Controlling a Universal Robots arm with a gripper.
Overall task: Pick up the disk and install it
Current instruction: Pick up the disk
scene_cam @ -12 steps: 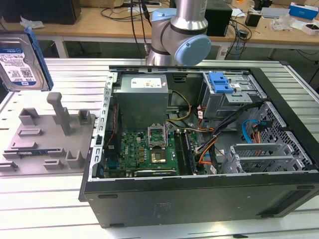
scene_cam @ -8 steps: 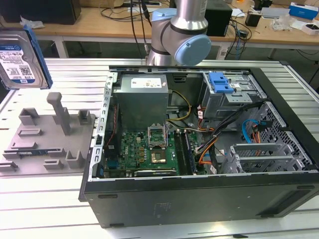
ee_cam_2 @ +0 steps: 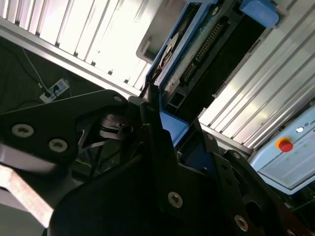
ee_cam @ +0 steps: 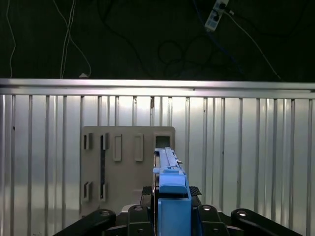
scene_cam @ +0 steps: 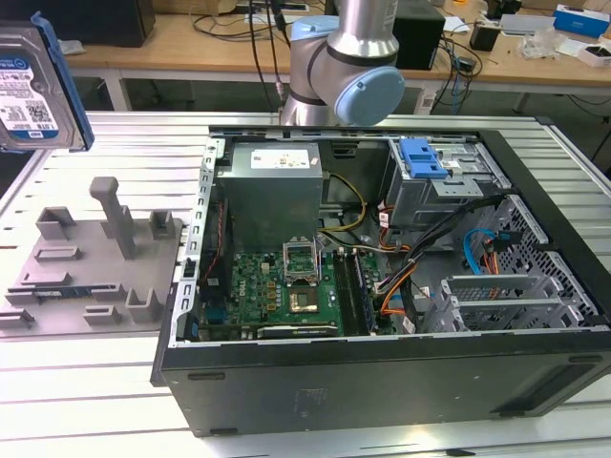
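Gripper state: my gripper (ee_cam: 172, 200) is closed on the disk (ee_cam: 168, 160). In both wrist views the black fingers (ee_cam: 196, 191) press its blue carrier from two sides.
Disk location: in the air, high over the end of the table (scene_cam: 86, 391) at the exterior view's left, above the grey plate (scene_cam: 91, 272). It touches nothing but my fingers.
Clearance below: open air lies between disk and plate. The plate's upright posts (scene_cam: 116, 215) stand under that space.
Clearance sideways: the disk is well apart from the open case (scene_cam: 382, 377). Bare slatted table surrounds the plate.
Edges: in the first wrist view the table rim runs just beyond the plate, with dark floor and cables past it.
Case: open on top. A blue latch (scene_cam: 421, 158) sits on the bay at its far corner, toward the exterior view's right.
Cut off: the exterior view's left edge crops the disk, so part of the label is lost.
Hidden: my fingers cover the carrier's near end. Pad contact cannot be made out.
Orientation: on edge, label face toward the exterior camera; edge-on in the first wrist view.
Long axis: straight out from my fingers, down toward the plate.
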